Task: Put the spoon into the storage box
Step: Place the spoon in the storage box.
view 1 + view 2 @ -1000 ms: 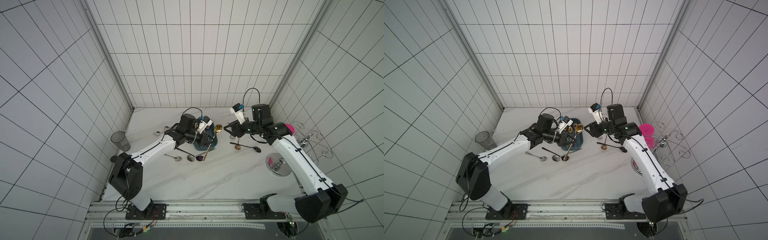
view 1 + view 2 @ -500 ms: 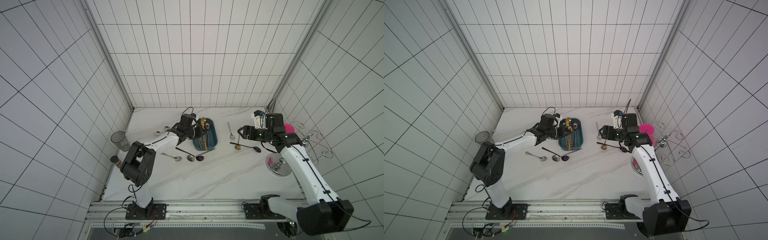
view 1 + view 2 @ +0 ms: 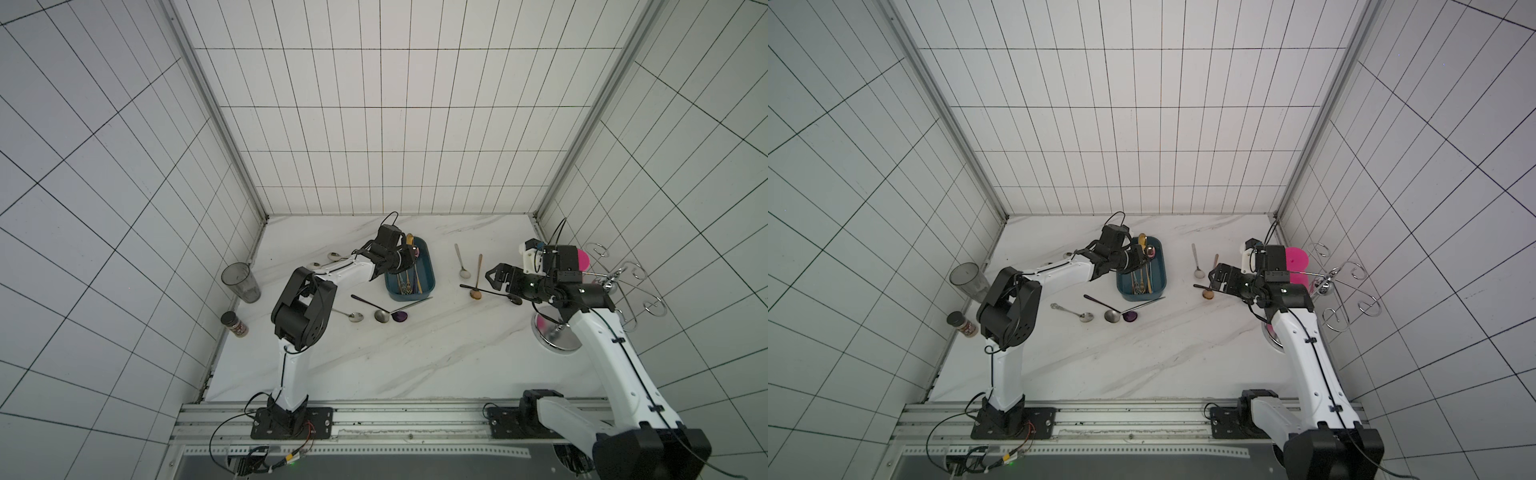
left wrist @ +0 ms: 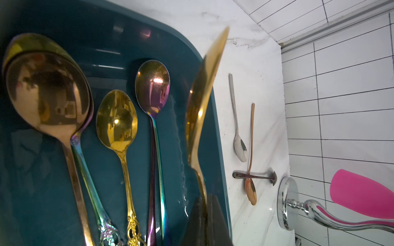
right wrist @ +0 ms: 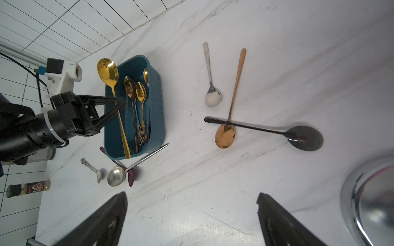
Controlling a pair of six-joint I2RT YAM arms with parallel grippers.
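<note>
One risk: gold spoon [image 5: 107, 71] bowl overhangs box [image 5: 156, 119] rim, may tip out | left gripper [image 5: 119, 103] clenched on spoon | right gripper [image 5: 190, 194] released

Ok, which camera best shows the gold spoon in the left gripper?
Right wrist: the gold spoon shows whole, its handle pinched by the left gripper over the storage box. The left wrist view sees it edge-on and blurred, and both top views show it tiny.
</note>
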